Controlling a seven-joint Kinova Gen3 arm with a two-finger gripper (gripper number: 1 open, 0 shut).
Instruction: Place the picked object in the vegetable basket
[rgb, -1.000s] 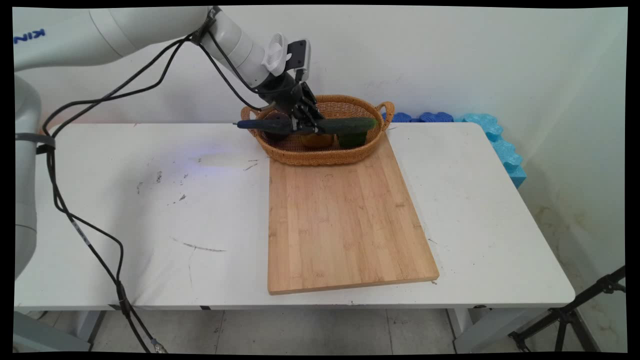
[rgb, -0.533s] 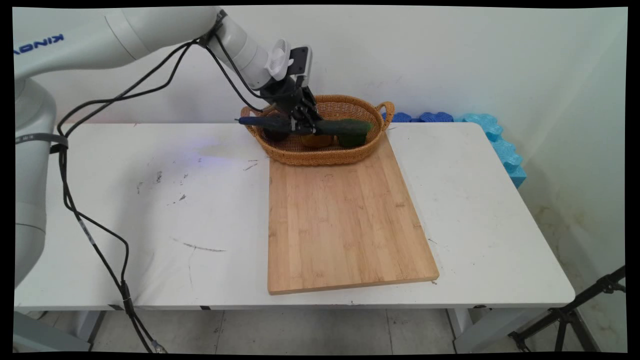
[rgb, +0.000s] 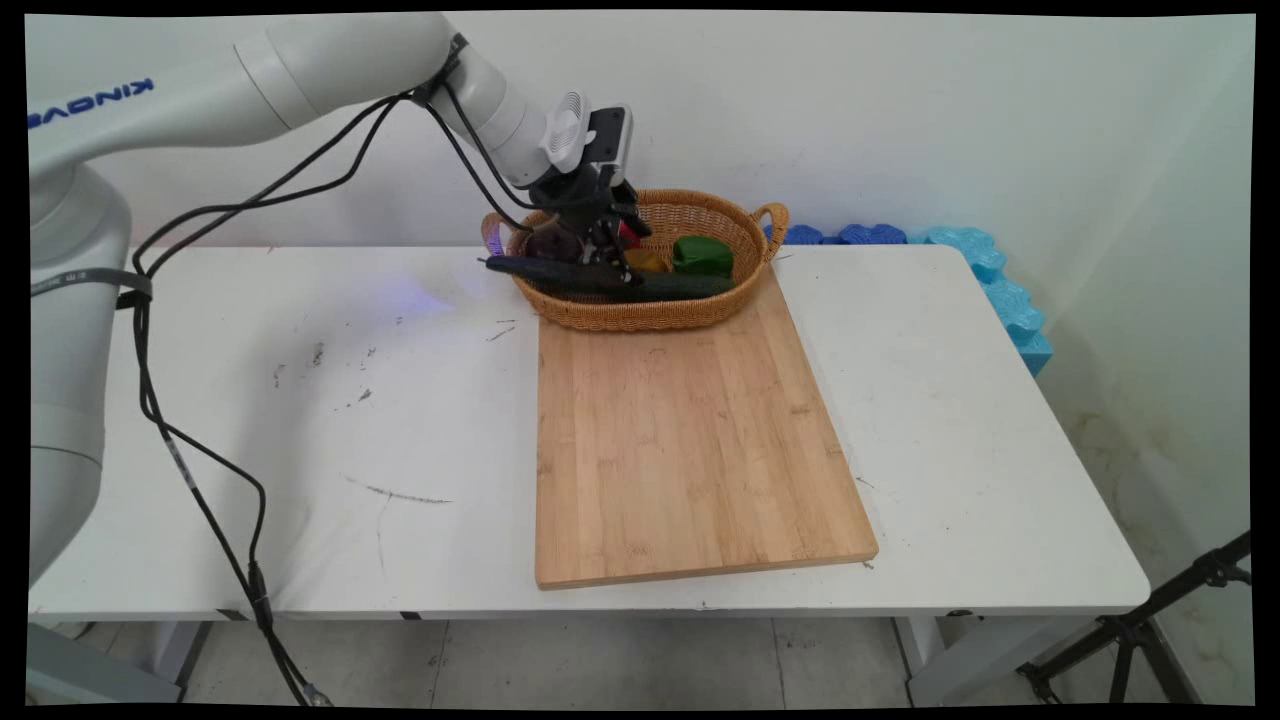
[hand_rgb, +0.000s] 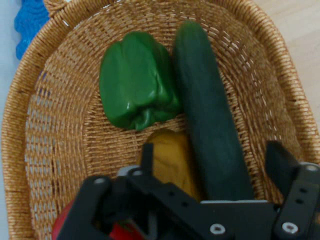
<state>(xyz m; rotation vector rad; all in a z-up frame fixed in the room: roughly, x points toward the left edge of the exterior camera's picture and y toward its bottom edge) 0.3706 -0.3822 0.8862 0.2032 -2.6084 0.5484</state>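
A long dark green cucumber (rgb: 680, 287) (hand_rgb: 210, 115) lies along the front of a wicker basket (rgb: 640, 315) (hand_rgb: 50, 125), its left end poking over the rim. My gripper (rgb: 607, 262) (hand_rgb: 214, 155) is down in the basket and open, with a finger on either side of the cucumber and a gap between each finger and it. Beside the cucumber sit a green bell pepper (rgb: 702, 255) (hand_rgb: 136, 92) and a yellow piece (rgb: 645, 260) (hand_rgb: 170, 160). A red thing (hand_rgb: 70, 227) shows partly behind the linkage. A dark purple piece (rgb: 548, 243) sits at the basket's left end.
A bamboo cutting board (rgb: 690, 440) lies in front of the basket and reaches towards the table's near edge. Blue foam pieces (rgb: 980, 260) line the wall at the back right. A black tripod (rgb: 1150, 620) stands on the floor at the lower right.
The gripper came down into the basket with the cucumber, which was held level above the rim before. The cucumber now rests low in the basket and the fingers stand apart from it.
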